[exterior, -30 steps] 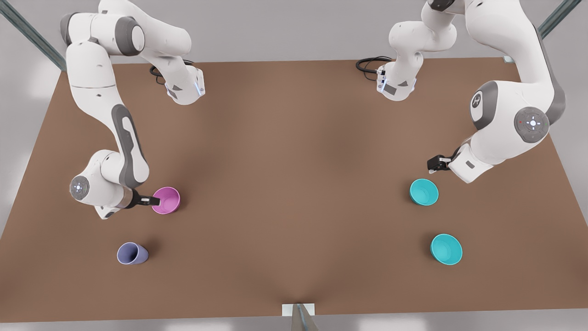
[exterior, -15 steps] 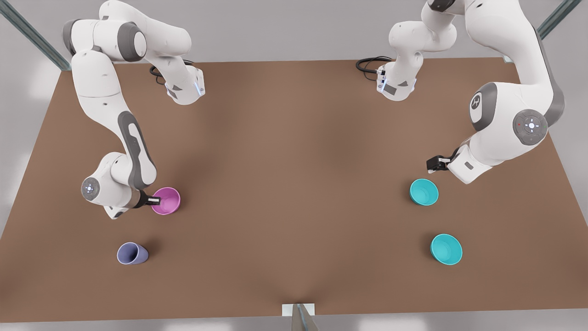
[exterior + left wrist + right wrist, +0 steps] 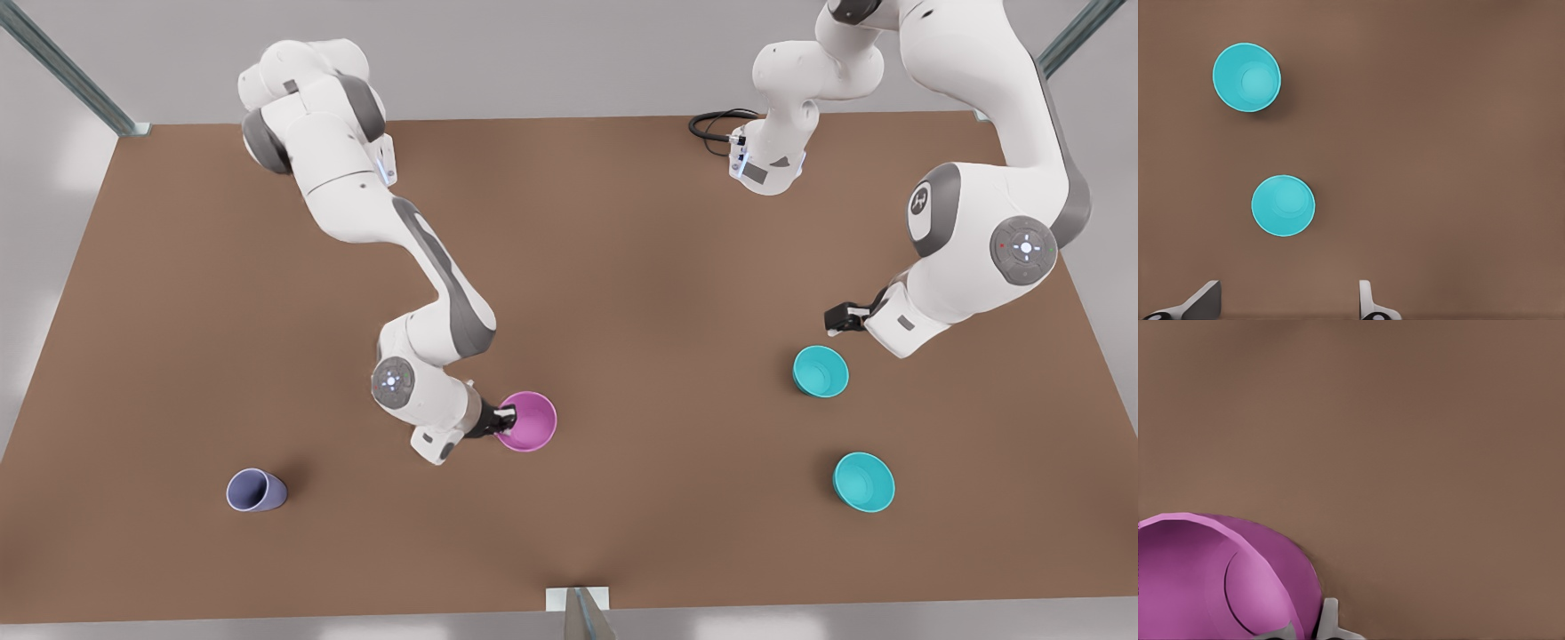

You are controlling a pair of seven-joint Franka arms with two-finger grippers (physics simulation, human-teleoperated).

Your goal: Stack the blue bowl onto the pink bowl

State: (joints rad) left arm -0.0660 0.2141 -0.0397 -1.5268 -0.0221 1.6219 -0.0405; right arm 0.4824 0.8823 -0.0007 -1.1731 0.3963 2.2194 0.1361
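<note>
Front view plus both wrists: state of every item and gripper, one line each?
pink bowl: upright, rim pinched by the right gripper, near table centre.
right gripper: shut on the pink bowl's rim.
left gripper: open, holding nothing, above the table beside the teal bowls.
nearer teal bowl: upright, free.
farther teal bowl: upright, free.
lavender cup: upright, untouched.
</note>
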